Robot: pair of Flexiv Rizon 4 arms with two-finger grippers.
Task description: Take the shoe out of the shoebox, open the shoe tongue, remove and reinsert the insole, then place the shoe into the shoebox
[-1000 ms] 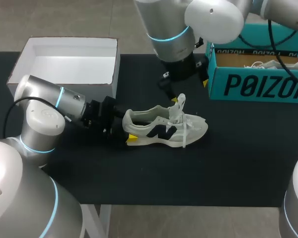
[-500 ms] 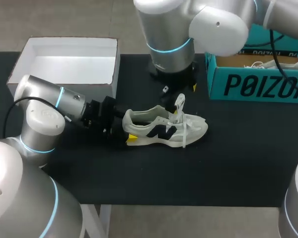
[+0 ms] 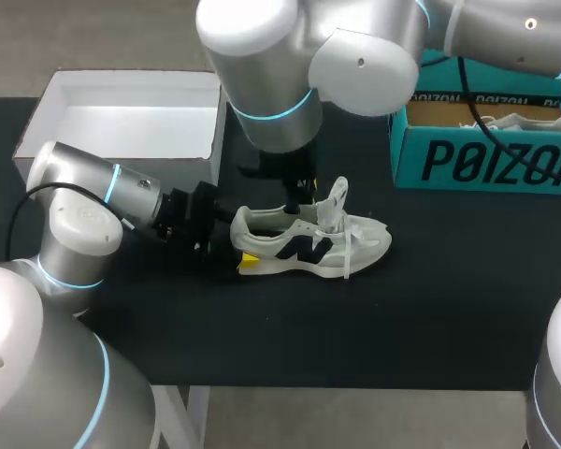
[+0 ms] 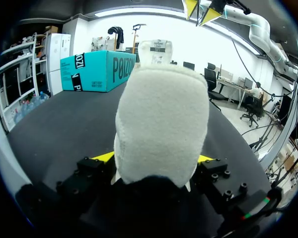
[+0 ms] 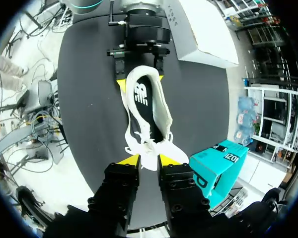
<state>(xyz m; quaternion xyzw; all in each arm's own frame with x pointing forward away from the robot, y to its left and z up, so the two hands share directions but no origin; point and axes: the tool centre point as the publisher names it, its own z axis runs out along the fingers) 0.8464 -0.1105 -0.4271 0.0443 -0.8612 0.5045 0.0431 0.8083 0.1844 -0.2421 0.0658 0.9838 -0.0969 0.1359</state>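
Black matte table [image 3: 402,318], teal shoebox [image 3: 486,140] at far right, open white box [image 3: 122,117] at far left. Over the last second the right arm swings leftward: its wrist was above the tongue [image 3: 337,198] and is now above the shoe's middle. Right gripper [image 5: 148,159] hovers over the shoe with fingers apart, gripping nothing. Shoe [image 3: 309,245] hasn't moved; it sits on its sole mid-table, outside both boxes. Left gripper [image 4: 154,158] is unchanged too, pinching the heel from both sides. Judgement: tongue is opened and insole removal is next. Tongue stands upright, thin and padded. Upper is off-white, soft, mesh-like. Insole [image 5: 141,106] is dark, flat, probably floppy, and seated inside. Laces [image 3: 348,245] are loose and could snag.
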